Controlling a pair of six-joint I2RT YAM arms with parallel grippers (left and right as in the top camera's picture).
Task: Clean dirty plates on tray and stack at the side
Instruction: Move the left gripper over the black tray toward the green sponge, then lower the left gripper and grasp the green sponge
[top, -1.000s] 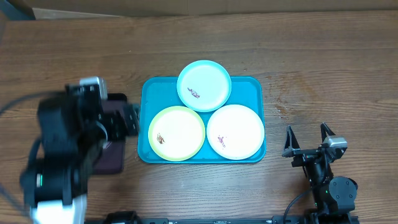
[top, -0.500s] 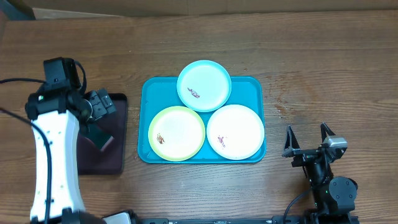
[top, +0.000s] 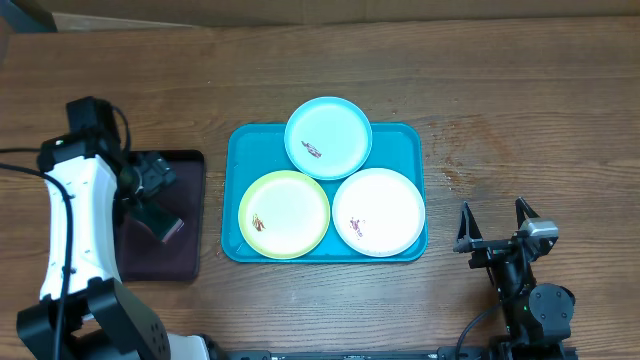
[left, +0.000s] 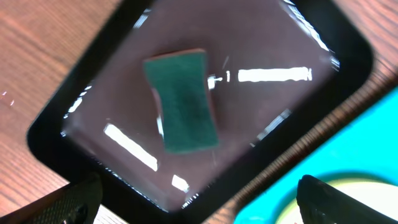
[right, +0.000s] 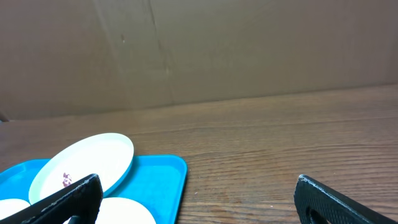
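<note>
Plates (top: 328, 192) sit on the blue tray (top: 409, 139) from above, and the left gripper (top: 160, 200) hangs spread wide over the dark tray (top: 185, 262) beside it — nearer than the right gripper (top: 495, 216), also wide open and empty. Left wrist view: the green sponge (left: 181, 101) lies right below, long side running away from the camera. Right wrist view: plates far left.

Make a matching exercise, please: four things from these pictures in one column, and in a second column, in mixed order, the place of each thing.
Things:
1. light blue plate
2. yellow-green plate
3. white plate
4. green sponge

Places:
A. front right part of the teal tray
B. on the dark tray, left of the teal one
C. back of the teal tray, partly over its far rim
D. front left part of the teal tray

Right pairs: 1-C, 2-D, 3-A, 4-B
</note>
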